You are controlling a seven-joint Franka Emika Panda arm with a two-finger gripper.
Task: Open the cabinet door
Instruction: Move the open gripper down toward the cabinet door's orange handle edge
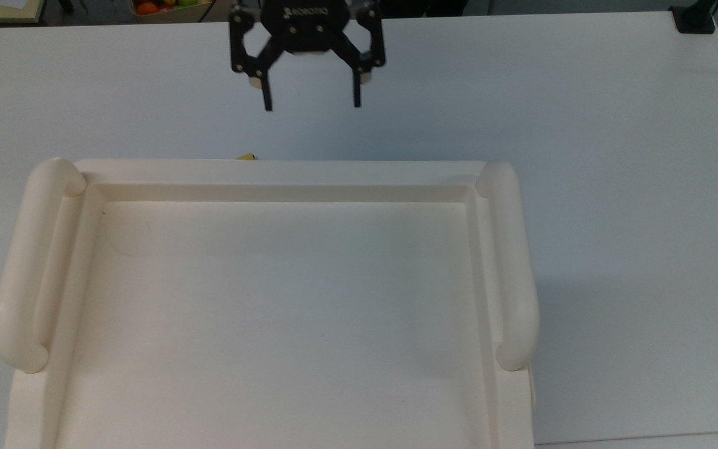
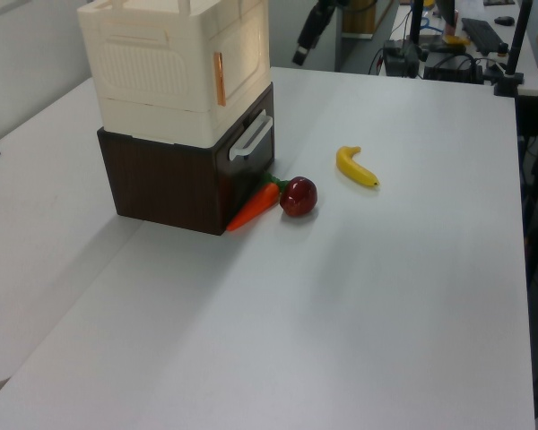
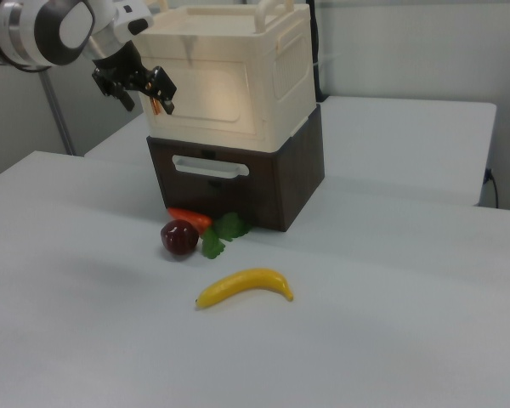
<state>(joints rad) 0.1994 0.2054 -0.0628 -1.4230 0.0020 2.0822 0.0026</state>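
My gripper (image 1: 311, 93) is spread wide, holding nothing, at 12 o'clock from the cabinet (image 1: 272, 299). The cabinet door (image 3: 208, 93) is shut. I might bump it and miss the orange handle (image 2: 220, 79).

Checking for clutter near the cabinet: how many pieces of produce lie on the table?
3: a carrot against the dark base, an apple touching it, and a banana lying apart. Others may hide behind the cabinet.

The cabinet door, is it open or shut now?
Shut: the cabinet door lies flush with the cabinet front; the gripper hangs apart, jaws open.
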